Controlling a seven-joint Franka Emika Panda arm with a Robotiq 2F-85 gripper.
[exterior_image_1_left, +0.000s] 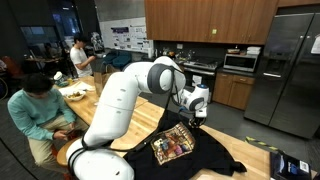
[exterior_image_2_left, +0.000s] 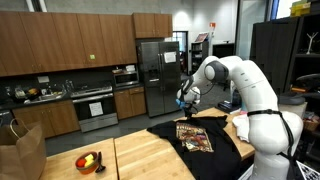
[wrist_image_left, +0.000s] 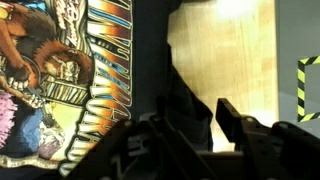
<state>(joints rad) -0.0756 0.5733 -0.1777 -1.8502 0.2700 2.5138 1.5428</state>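
**Claw poised over the edge of a black printed T-shirt**

A black T-shirt (exterior_image_2_left: 212, 146) lies spread flat on the wooden table (exterior_image_2_left: 150, 155), low and right of centre in both exterior views, with its colourful graphic print (exterior_image_1_left: 172, 144) facing up. The gripper (exterior_image_2_left: 184, 106) hangs over the shirt's far edge, pointing down. In the wrist view its fingers (wrist_image_left: 186, 118) come in at the bottom of the frame, above the line where black cloth (wrist_image_left: 150, 50) meets bare wood (wrist_image_left: 235, 50). The print (wrist_image_left: 60, 70) fills the left side there.

The jaws stand partly apart, with pale wood showing through the gap and nothing between them. Whether the fingertips touch the fabric cannot be told.

The step in hand looks like work at the shirt's border, with the claw set for a pinch there and no grip made. The next move probably is to finish closing the jaws at the edge. For a pinch, one finger would need to land on cloth and one beside it, low enough to gather thin fabric off the flat tabletop rather than slide over it.
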